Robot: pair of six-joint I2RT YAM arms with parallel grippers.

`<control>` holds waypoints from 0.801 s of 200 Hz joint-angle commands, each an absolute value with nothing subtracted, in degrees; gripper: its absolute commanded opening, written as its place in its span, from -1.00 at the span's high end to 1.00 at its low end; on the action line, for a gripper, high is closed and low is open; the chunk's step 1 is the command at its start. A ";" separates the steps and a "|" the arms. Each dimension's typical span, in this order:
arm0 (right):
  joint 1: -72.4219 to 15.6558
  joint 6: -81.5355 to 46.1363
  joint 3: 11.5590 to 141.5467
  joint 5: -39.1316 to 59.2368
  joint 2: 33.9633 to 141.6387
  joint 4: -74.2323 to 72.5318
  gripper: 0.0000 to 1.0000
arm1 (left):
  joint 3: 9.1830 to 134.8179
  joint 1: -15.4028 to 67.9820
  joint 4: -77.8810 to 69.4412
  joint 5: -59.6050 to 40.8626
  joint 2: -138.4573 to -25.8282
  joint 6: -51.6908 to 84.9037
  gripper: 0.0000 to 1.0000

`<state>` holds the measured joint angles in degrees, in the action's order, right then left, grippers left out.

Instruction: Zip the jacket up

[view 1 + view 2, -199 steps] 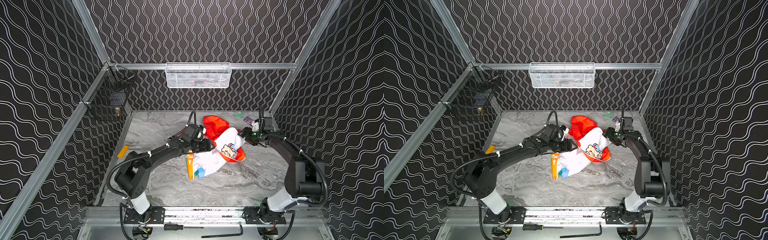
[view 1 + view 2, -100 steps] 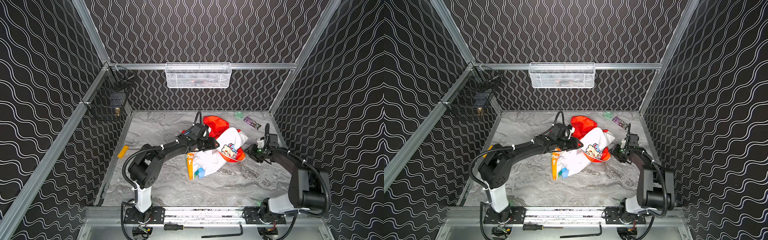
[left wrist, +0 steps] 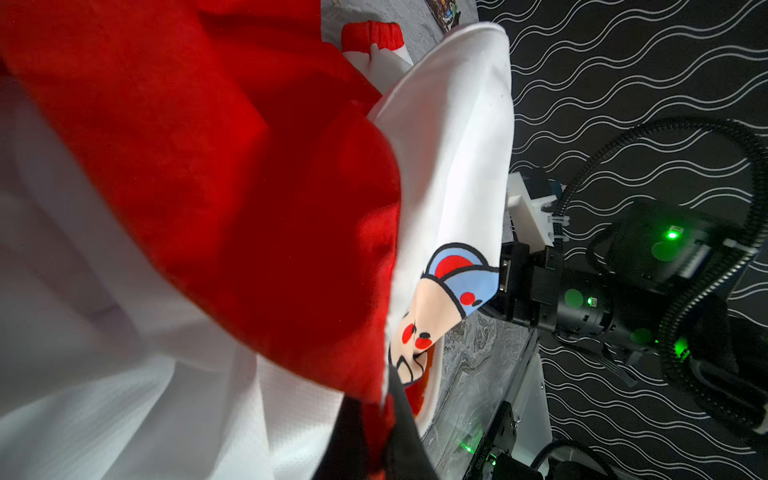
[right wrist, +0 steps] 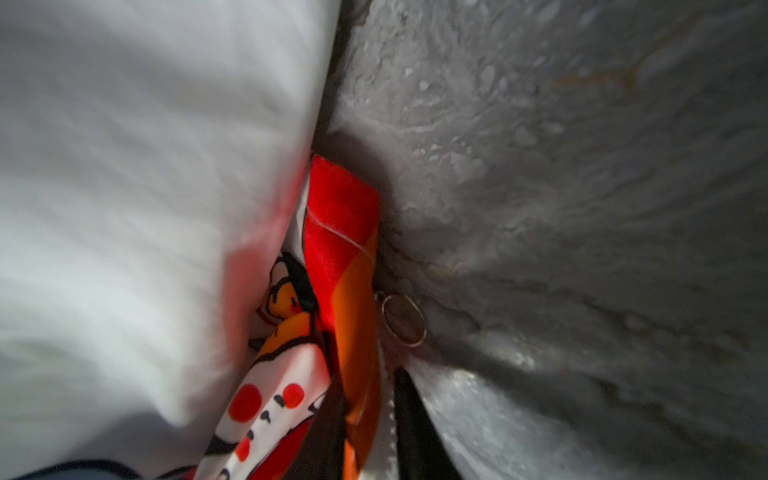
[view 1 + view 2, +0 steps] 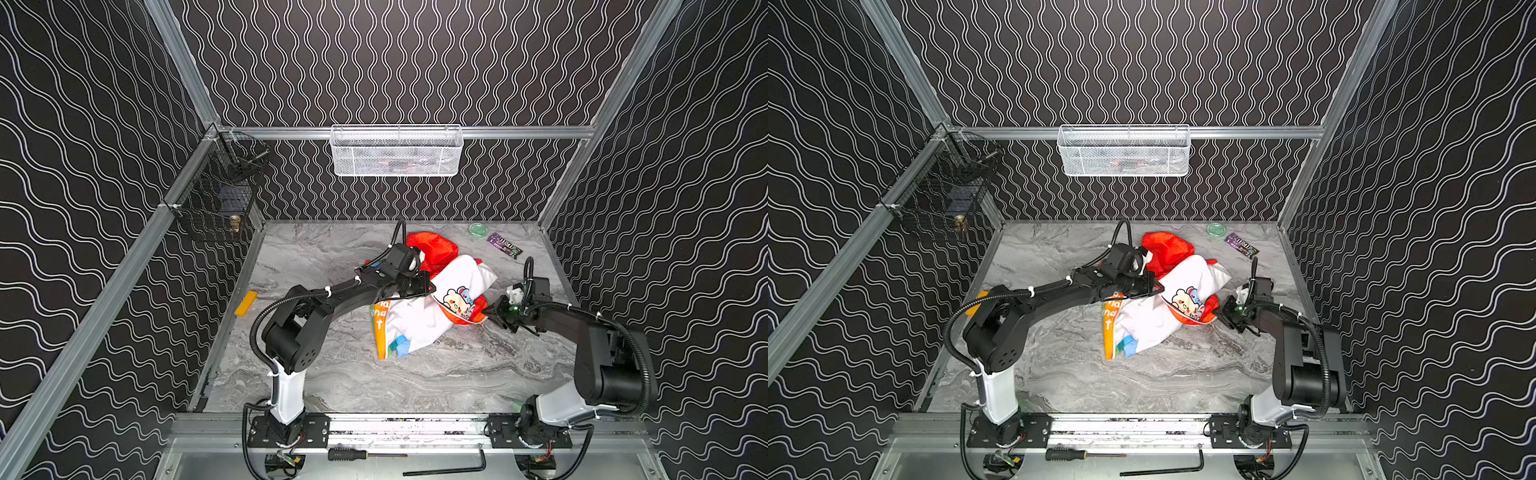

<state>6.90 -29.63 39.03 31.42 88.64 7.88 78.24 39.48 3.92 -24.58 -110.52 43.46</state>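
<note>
Jacket [image 5: 419,320]: lies in a crumpled heap on the grey marbled table [image 5: 374,386], right of the middle, between the two grippers.
Hood [image 5: 434,249]: red, at the end of the heap nearest the back wall.
Cartoon animal [image 5: 456,300]: printed on white cloth on top of the heap, above a red and orange fold.
Striped edge [image 5: 380,328]: orange with white letters, at the heap's front left, flat on the table.
Left gripper [image 5: 426,286]: reaches in from the left over the heap; in the left wrist view its fingers [image 3: 405,436] stand narrow, pinching a fold of the red cloth.
Right gripper [image 5: 492,312]: low at the heap's right edge; in the right wrist view its fingers [image 4: 415,432] are still a little apart and closing, with the jacket's orange edge between them.
Metal ring [image 4: 403,320]: lies on the table just beside that orange edge, outside the fingers.
Green lid [image 5: 478,228] and purple wrapper [image 5: 504,246]: near the back right corner, apart from the jacket.
Yellow block [image 5: 246,298]: at the table's left edge.
White basket [image 5: 397,151]: hangs on the back wall rail.
</note>
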 commanded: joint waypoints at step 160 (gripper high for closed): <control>-8.14 -27.38 50.25 35.76 69.94 26.68 1.00 | 89.56 27.99 7.51 -24.40 -109.55 39.58 1.00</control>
<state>-5.58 -27.99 48.86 36.23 70.59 21.58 88.16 29.21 8.27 -25.28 -108.99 41.30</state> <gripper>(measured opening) 0.063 0.073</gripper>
